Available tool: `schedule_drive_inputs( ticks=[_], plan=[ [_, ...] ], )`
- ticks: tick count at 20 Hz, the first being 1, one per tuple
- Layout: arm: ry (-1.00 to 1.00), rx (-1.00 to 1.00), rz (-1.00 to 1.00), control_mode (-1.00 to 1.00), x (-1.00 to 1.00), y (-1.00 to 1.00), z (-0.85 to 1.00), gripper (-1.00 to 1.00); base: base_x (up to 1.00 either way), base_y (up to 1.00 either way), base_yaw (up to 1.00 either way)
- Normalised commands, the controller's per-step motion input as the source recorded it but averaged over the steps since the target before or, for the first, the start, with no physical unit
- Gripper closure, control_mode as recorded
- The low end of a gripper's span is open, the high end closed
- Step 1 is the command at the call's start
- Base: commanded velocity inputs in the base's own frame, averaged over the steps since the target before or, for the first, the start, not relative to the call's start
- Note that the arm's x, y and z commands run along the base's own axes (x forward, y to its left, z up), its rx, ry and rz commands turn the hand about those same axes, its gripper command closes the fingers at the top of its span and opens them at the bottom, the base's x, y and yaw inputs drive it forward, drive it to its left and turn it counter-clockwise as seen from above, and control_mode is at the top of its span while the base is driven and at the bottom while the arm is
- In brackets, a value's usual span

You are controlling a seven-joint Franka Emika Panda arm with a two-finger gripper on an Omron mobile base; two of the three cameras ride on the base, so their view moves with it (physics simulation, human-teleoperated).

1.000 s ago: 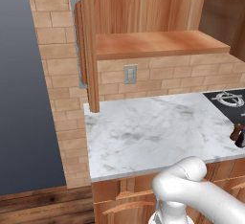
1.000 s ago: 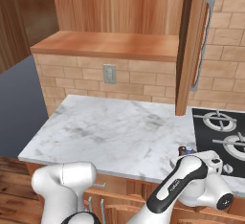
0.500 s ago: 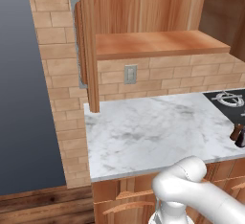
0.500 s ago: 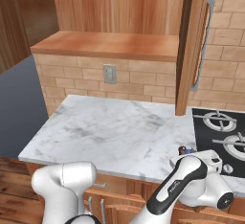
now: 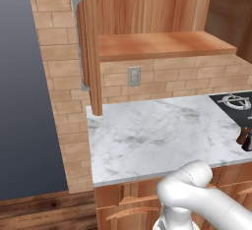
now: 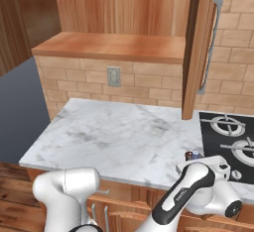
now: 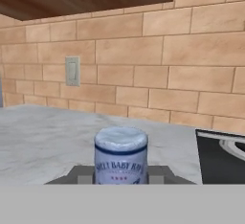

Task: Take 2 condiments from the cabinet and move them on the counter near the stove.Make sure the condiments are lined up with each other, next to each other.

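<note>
In the hand view a rounded condiment bottle point(image 7: 120, 157) with a pale cap and a pale label stands upright on the marble counter point(image 7: 43, 132). My gripper point(image 7: 120, 176) is shut on it, one finger point(image 7: 82, 175) at each side. The black stove point(image 7: 222, 158) lies just to its right. From the left base view two dark bottles point(image 5: 244, 137) stand close together on the counter point(image 5: 147, 135) beside the stove point(image 5: 236, 103). The right base view shows their caps point(image 6: 192, 155) peeking out behind my wrist. The cabinet point(image 5: 162, 44) hangs open above, its shelf bare.
The cabinet door point(image 5: 91, 52) stands open over the counter's left end, and another hangs open near the stove point(image 6: 230, 137). A light switch point(image 5: 134, 75) sits in the brick backsplash. Wooden drawers run below the counter's front edge.
</note>
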Motion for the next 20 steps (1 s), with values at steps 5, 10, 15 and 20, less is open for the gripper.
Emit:
schedule_drive_inputs(
  ticks=[5, 10, 15, 20],
  plan=[
    [0.0, 0.01, 0.0, -1.0, 0.0, -0.01, 0.0, -1.0, 0.0, 0.0, 0.0],
    [0.0, 0.01, 0.0, -1.0, 0.0, -0.01, 0.0, -1.0, 0.0, 0.0, 0.0],
    [-0.01, 0.01, 0.0, -1.0, -0.06, 0.0, 0.05, -1.0, 0.0, 0.0, 0.0],
    [-0.07, 0.0, 0.0, -1.0, -0.24, -0.01, 0.23, -1.0, 0.0, 0.0, 0.0]
  ],
)
